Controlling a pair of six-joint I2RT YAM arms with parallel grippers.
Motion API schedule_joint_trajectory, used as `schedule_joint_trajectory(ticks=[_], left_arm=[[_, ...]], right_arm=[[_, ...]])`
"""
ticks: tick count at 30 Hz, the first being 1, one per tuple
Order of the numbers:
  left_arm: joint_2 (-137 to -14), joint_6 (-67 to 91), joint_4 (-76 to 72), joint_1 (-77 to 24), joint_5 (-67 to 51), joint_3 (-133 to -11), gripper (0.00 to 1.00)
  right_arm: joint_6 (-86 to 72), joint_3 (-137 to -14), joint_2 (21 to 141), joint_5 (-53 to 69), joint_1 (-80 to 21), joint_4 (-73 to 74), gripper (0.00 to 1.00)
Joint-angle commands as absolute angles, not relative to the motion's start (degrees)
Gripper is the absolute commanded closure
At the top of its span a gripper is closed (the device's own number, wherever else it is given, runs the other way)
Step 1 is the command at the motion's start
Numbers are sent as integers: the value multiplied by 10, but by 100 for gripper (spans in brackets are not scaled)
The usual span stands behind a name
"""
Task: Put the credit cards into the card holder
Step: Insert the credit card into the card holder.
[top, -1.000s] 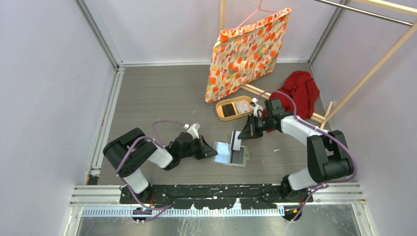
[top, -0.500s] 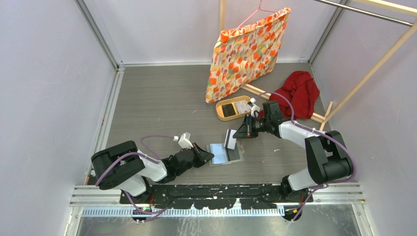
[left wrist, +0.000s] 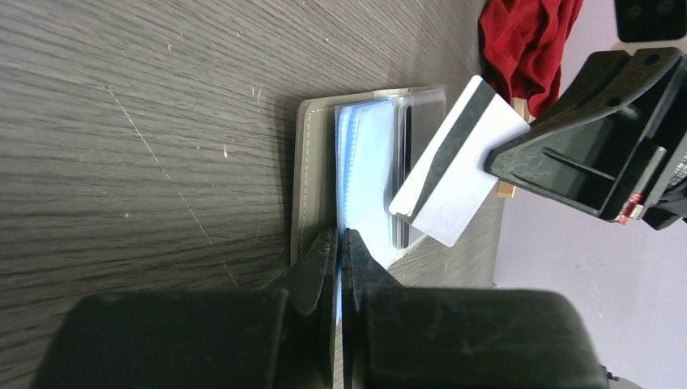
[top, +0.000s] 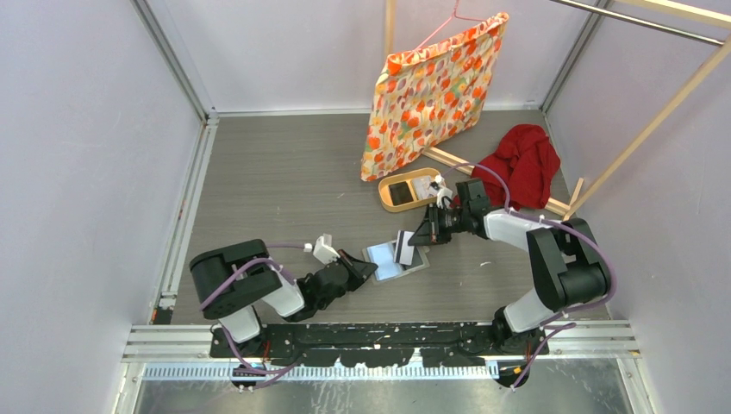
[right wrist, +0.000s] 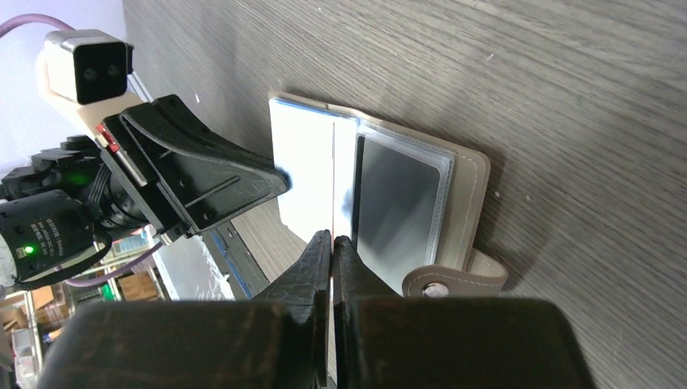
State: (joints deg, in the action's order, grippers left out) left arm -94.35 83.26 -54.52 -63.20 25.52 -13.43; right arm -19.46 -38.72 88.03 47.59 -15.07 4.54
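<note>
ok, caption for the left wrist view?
Left tool pinches the open card holder; right tool holds a striped credit card over it.

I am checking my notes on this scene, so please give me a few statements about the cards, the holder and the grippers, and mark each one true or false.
1. The right gripper holds a white card over the holder. True.
2. The holder lies closed. False: it lies open, with its pockets showing.
3. The left gripper pinches a pale page of the holder. True.
4. The tray has nothing in it. False: a black card and a light card lie in it.
5. In the top view the red cloth lies left of the tray. False: it lies to the right of it.
</note>
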Motion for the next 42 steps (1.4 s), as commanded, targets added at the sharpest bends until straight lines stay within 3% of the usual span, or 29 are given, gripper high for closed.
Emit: schedule_joint_trajectory(ticks=[1, 42], left_arm=[[-986, 843, -611, -635, 265, -118, 100], [-1034, 852, -656, -632, 245, -107, 82]], right_arm=[[-172, -421, 899, 466, -159, 58, 96], [-57, -566, 994, 414, -199, 297, 97]])
